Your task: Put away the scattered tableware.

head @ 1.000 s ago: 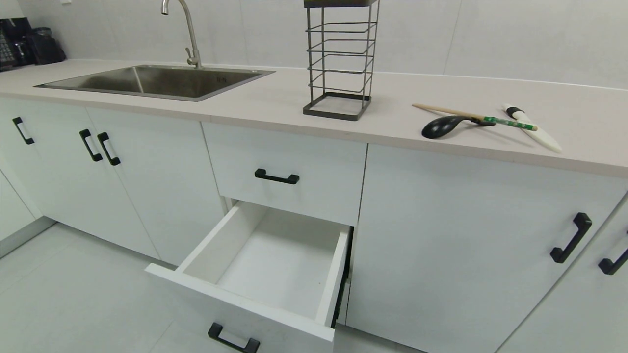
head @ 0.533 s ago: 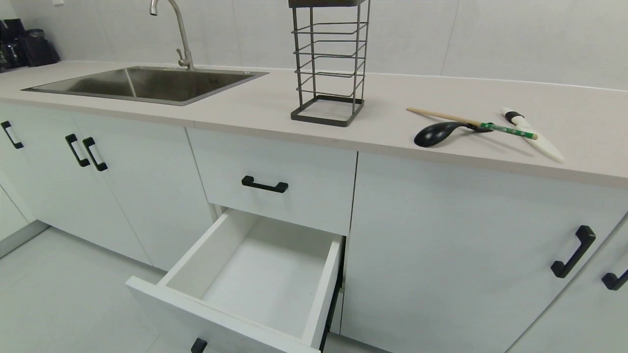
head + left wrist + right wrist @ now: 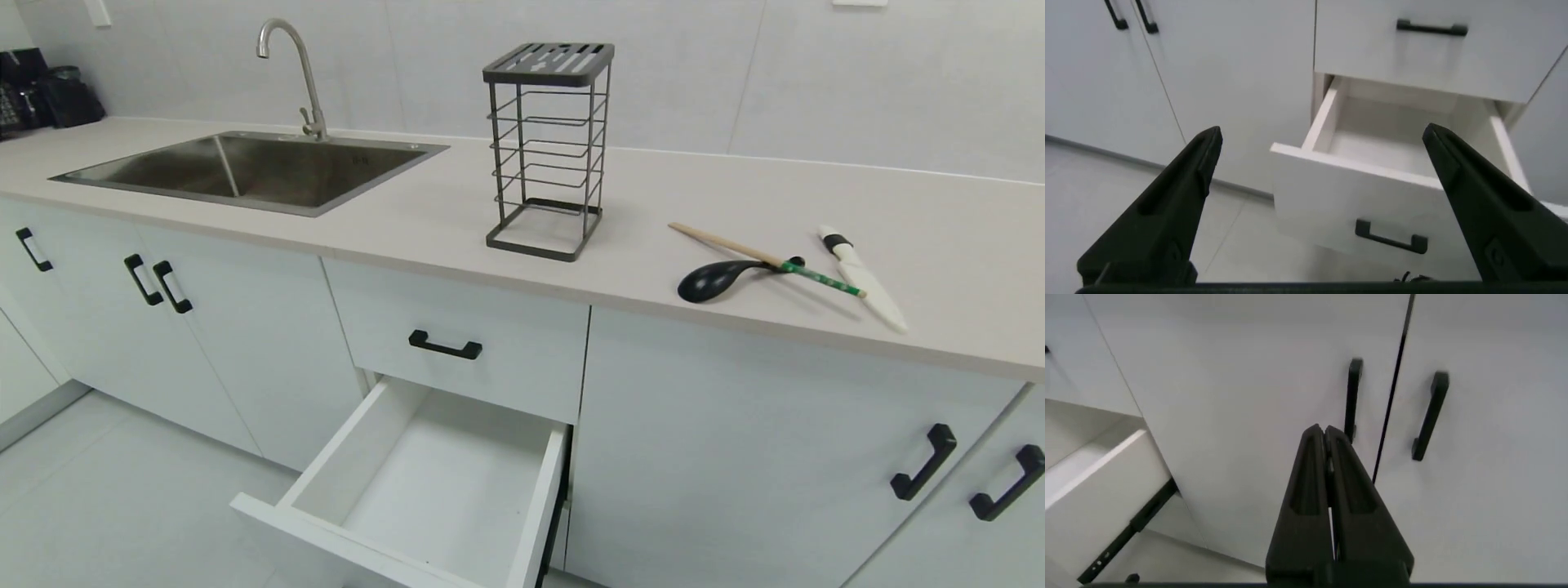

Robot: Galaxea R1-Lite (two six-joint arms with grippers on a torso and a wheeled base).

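Note:
On the counter's right part lie a black spoon (image 3: 714,278), a wooden chopstick with a green end (image 3: 763,260) resting across the spoon's handle, and a white knife with a black band (image 3: 864,278). A dark wire rack (image 3: 547,151) stands upright to their left. Below it the lower white drawer (image 3: 424,486) is pulled out and holds nothing; it appears too in the left wrist view as the drawer (image 3: 1404,175). My left gripper (image 3: 1323,147) is open, low in front of that drawer. My right gripper (image 3: 1328,441) is shut, facing white cabinet doors with black handles (image 3: 1353,396).
A steel sink (image 3: 253,167) with a curved faucet (image 3: 298,69) sits at the counter's left. A shut drawer with a black handle (image 3: 445,345) is above the open one. Cabinet doors with black handles (image 3: 922,461) flank both sides. Dark appliances (image 3: 45,86) stand far left.
The whole head picture has shifted downward, so the camera has tilted up; the rack's top now shows. The spoon, chopstick, knife and drawer keep their places relative to each other.

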